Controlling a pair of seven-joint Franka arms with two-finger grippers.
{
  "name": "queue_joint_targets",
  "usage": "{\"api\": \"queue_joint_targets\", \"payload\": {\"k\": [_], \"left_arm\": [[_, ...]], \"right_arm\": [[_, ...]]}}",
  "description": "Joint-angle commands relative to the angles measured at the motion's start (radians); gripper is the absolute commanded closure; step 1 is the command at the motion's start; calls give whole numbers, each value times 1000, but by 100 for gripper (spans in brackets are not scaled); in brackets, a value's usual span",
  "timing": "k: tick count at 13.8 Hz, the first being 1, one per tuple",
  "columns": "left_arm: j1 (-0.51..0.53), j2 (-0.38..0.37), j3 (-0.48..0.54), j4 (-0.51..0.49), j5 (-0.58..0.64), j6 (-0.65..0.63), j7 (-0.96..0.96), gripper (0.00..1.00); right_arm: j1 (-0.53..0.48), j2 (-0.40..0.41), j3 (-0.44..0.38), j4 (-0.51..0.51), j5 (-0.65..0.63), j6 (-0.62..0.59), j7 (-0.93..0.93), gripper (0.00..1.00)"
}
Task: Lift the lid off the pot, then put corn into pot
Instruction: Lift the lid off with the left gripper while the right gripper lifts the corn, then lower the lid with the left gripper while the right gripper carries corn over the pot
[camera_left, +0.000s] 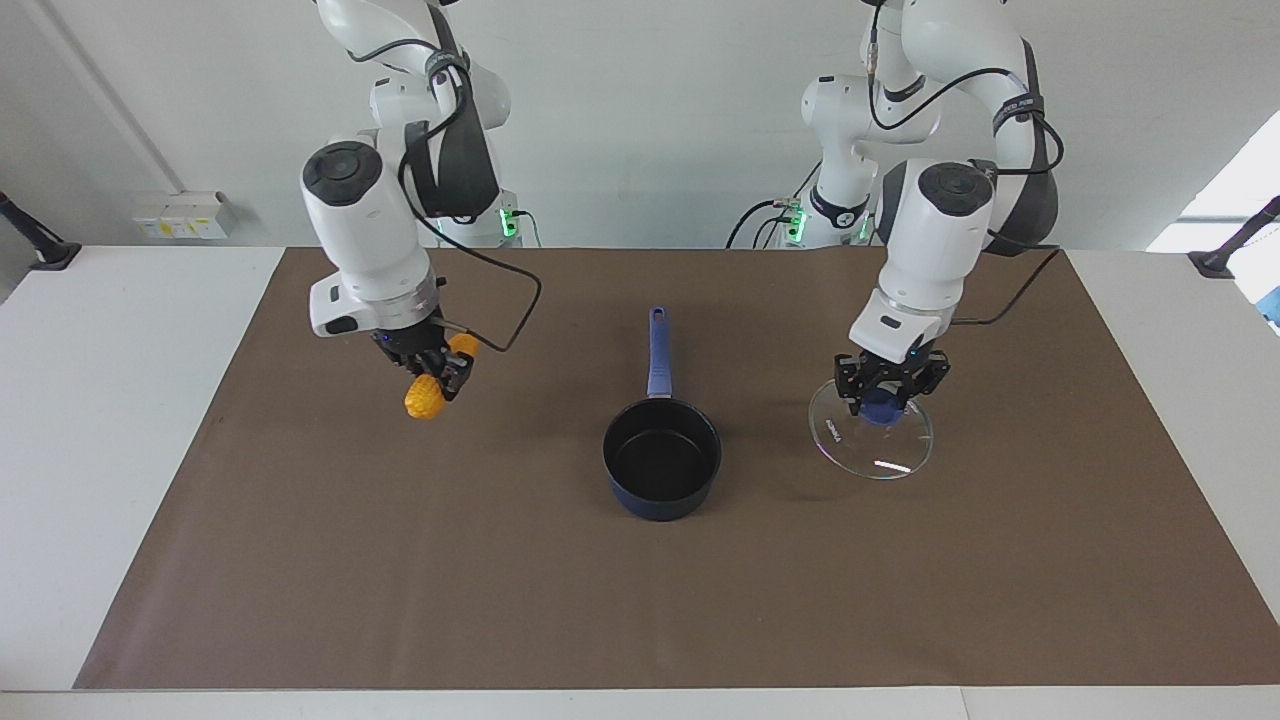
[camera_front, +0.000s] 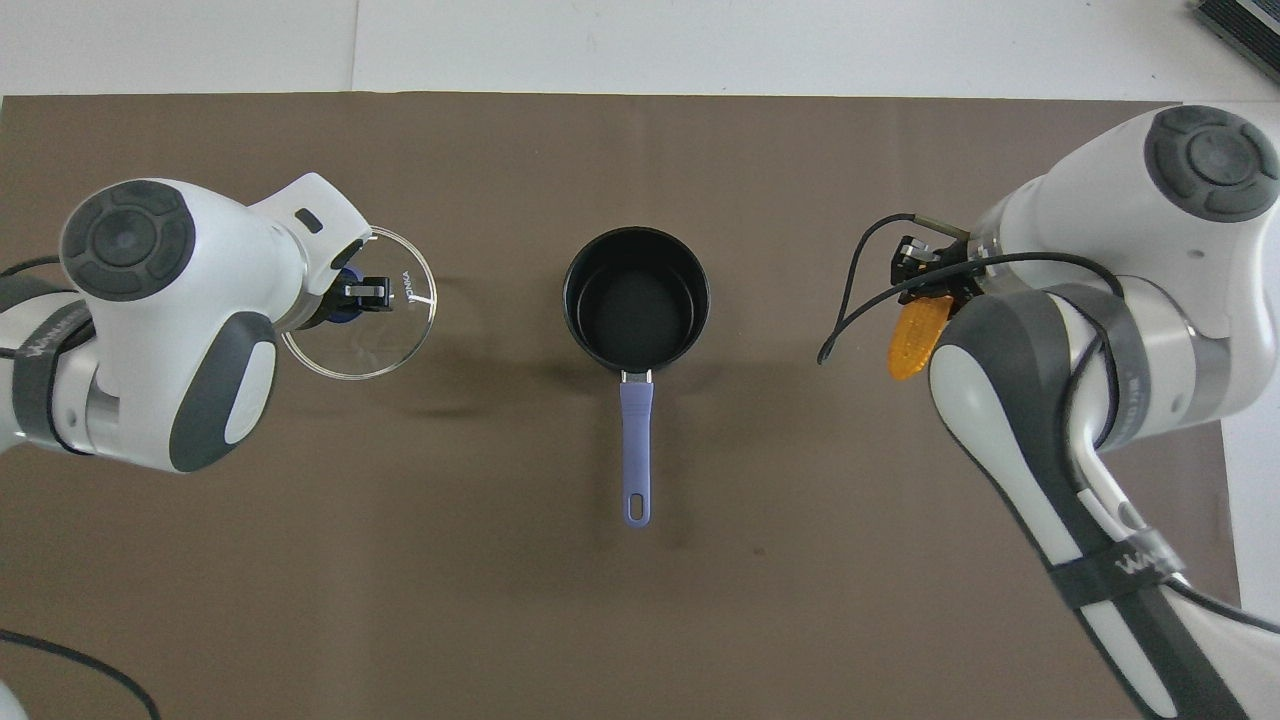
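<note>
The pot (camera_left: 661, 458) stands open and empty in the middle of the brown mat, its blue handle (camera_left: 658, 350) pointing toward the robots; it also shows in the overhead view (camera_front: 636, 300). My left gripper (camera_left: 888, 395) is shut on the blue knob of the glass lid (camera_left: 872, 445), beside the pot toward the left arm's end, well above the mat and slightly tilted. The lid (camera_front: 385, 340) and left gripper (camera_front: 350, 298) show from above. My right gripper (camera_left: 440, 372) is shut on the corn (camera_left: 425, 398) and holds it above the mat toward the right arm's end; from above, the corn (camera_front: 918, 340) hangs under the right gripper (camera_front: 935, 285).
The brown mat (camera_left: 640, 600) covers most of the white table (camera_left: 100, 400). A cable (camera_left: 520, 320) loops from the right wrist toward the pot's side.
</note>
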Motion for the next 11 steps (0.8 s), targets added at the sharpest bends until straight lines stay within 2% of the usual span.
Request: {"api": "queue_joint_targets", "payload": {"k": [1,4,6,7,9,11], "left_arm": [[98,-49,-12,-81,-6,49,116,100],[218,3,-11,-81,-154,108,346,100],[259,59,-11,-80,-162,164,411,100],[263,80,-11,-80,-162,191,429,100],[270,105,-9,-80,-162,207,442,100],[270,116,-9,-70,-162,207,443,100]], "right_arm": [[82,4,2,9,7,91,201,100],[128,40,5,10,13,236,386,100],[174,110,3,25,33,377,523,100],[178,156,3,68,53,433,553,100],[209,223,5,130,86,461,575,100],[237,260,5,138,96,531,558,100]]}}
